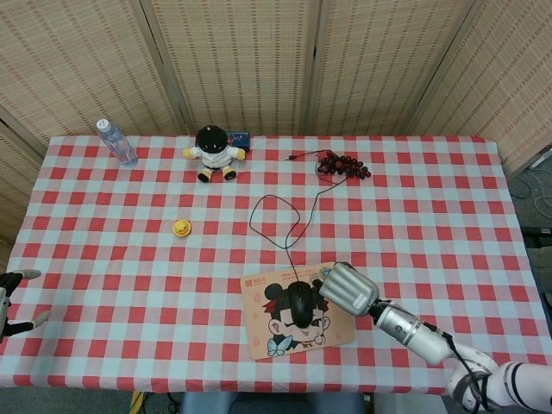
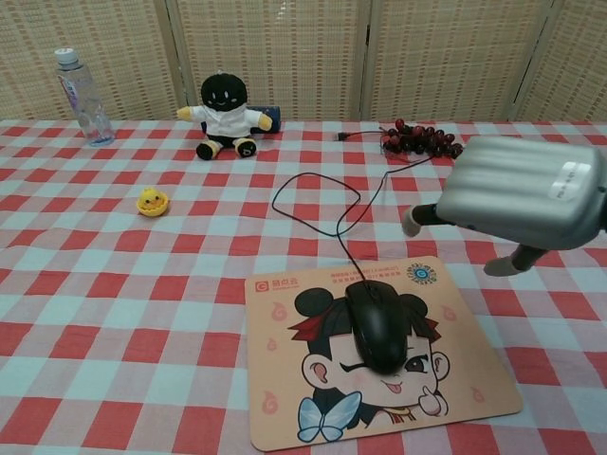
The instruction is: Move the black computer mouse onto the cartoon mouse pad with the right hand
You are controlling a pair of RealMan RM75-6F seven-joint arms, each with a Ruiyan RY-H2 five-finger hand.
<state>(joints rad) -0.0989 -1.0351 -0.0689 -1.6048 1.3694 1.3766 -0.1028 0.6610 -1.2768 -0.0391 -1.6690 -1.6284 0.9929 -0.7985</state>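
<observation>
Some print on the mouse pad is legible.

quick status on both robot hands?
Left robot hand: open, holding nothing, at the table's left edge.
Right robot hand: open, off the mouse, which lies on the mouse pad.

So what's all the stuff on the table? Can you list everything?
Mouse: one, black, on the pad, cable trailing back.
Pad: one, peach cartoon, near edge.
Doll: one, black and white, far side.
Bottle: one, clear, far left corner.
Duck: one, yellow, left of middle.
Grapes: one bunch, dark red, far side.
Tablecloth: one, red and white checks.
Left hand: left edge, open.
Right hand: silver, lifted right of the mouse, open.
</observation>
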